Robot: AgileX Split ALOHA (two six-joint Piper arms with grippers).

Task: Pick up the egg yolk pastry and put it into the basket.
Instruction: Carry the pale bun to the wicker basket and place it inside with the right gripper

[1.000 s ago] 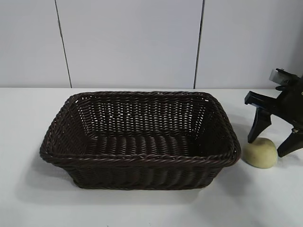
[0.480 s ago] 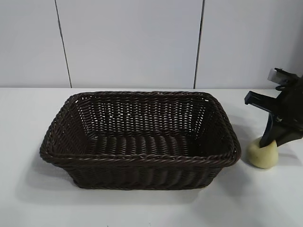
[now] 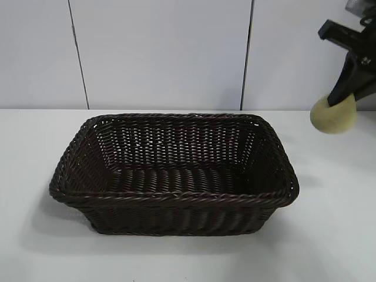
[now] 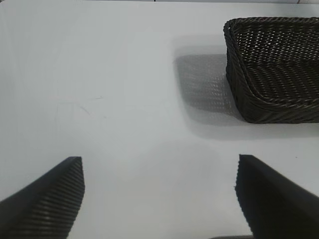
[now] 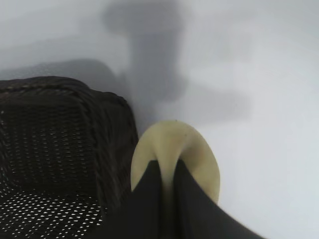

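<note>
Right gripper point(image 3: 343, 100) is raised high above the counter point(image 3: 329, 235), fingers angled downward, pinched hard into the egg yolk pastry point(image 3: 333, 114) (visibly squashed between them). The pastry hangs clear of the counter, to the right of the basket point(image 3: 174, 194) and above its rim level, not over it. Left gripper point(image 4: 159, 199) sits high over bare counter, fingers spread wide, holding nothing, with the basket well ahead of it.

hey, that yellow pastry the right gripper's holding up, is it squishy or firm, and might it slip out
Probably squishy: the egg yolk pastry bulges around the right gripper, whose fingers are pinched nearly together. It seems light, hanging above the table beside the basket. Its smooth dome might slip.
</note>
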